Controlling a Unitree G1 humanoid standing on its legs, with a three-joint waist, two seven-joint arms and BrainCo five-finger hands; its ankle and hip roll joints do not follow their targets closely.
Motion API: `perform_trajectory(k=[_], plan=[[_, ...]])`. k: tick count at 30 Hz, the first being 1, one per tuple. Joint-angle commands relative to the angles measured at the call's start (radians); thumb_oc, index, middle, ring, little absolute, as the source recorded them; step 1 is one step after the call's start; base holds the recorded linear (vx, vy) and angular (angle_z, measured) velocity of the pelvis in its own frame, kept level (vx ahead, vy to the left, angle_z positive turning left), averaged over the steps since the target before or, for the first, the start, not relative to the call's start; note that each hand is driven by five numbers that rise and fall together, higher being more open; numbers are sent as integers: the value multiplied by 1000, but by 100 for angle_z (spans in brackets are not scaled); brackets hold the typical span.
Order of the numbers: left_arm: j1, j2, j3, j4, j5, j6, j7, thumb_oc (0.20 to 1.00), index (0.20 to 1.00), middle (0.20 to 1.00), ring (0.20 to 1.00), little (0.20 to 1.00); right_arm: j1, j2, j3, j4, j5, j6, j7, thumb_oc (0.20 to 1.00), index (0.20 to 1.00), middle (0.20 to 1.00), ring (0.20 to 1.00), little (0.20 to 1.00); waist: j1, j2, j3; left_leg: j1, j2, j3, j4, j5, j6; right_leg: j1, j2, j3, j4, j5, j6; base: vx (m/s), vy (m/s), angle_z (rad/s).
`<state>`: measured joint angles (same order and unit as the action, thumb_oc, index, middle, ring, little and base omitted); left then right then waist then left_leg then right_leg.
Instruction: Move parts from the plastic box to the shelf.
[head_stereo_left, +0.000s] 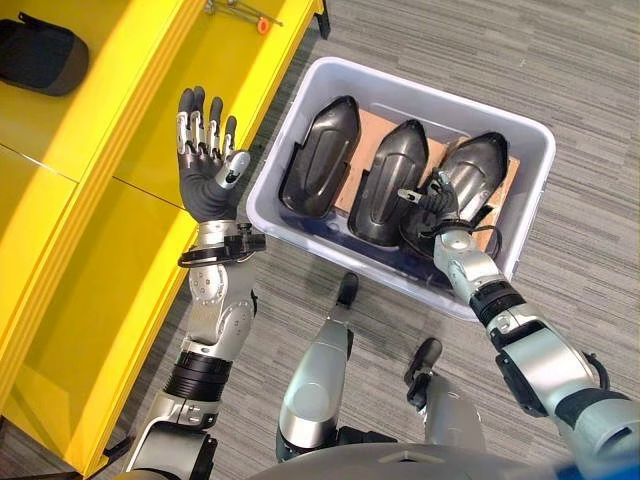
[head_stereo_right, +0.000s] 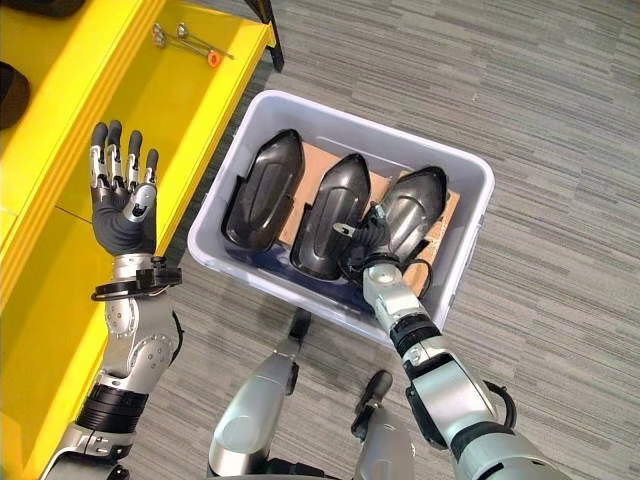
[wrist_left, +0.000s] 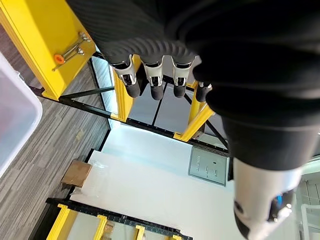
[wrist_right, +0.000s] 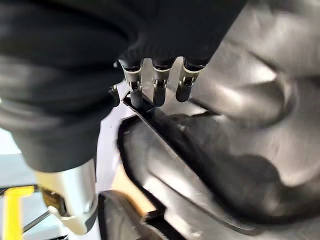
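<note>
Part (head_stereo_left: 478, 172) under right hand (head_stereo_left: 437, 205) in plastic box (head_stereo_left: 530, 135).

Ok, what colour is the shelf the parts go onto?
Bright yellow; the shelf shows best in the left eye view, beside the plastic box.

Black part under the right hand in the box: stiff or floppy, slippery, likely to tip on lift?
The rightmost black part looks like a moulded shell holding its form, so probably stiff. Its glossy surface suggests it may slip. The right hand is at its near end, so its long body would likely droop or swing when lifted out of the plastic box.
</note>
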<state>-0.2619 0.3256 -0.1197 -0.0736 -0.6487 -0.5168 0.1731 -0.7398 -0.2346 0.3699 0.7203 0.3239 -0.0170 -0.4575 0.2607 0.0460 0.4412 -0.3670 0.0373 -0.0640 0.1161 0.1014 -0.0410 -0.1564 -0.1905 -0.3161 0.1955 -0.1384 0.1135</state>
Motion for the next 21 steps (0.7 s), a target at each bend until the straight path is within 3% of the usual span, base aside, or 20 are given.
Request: perform_trajectory(k=[1,4,10,16,21], plan=[[-13,31,15,-60,11,-48,-8,1000,1000,1000,1000,1000,-55,10,9,-92,-196,-57,-163,1000,1000,1000,1000,1000,-7,-18,-4,-85,-31,15,-1,53,10,48,-11,66,-50,86,-40,0,0,0],[-8,20,11,-58,20,-62,-8,1000,1000,1000,1000,1000,-45,-11,0,-152,-396,-47,-287,1000,1000,1000,1000,1000,-21,-10,-3,-88,-31,21,3,49,12,38,-10,77,-48,86,-41,-14,45,-3],[7,-1,-22,-68,30,-91,38,1000,1000,1000,1000,1000,-11,-45,15,-296,-689,-13,-436,1000,1000,1000,1000,1000,-53,18,-3,-87,-27,41,11,41,13,8,-16,101,-26,80,-43,1,88,-14],[44,-9,-27,-90,30,-112,56,1000,1000,1000,1000,1000,56,-80,9,-424,-803,-38,-484,1000,1000,1000,1000,1000,-83,34,4,-79,-19,56,13,34,13,-19,-21,112,-1,74,-44,1,68,-7],[85,-11,-20,-114,33,-132,74,1000,1000,1000,1000,1000,152,-83,8,-511,-752,-37,-478,1000,1000,1000,1000,1000,-110,39,10,-69,-11,66,12,29,12,-39,-22,126,19,68,-47,9,72,-17]])
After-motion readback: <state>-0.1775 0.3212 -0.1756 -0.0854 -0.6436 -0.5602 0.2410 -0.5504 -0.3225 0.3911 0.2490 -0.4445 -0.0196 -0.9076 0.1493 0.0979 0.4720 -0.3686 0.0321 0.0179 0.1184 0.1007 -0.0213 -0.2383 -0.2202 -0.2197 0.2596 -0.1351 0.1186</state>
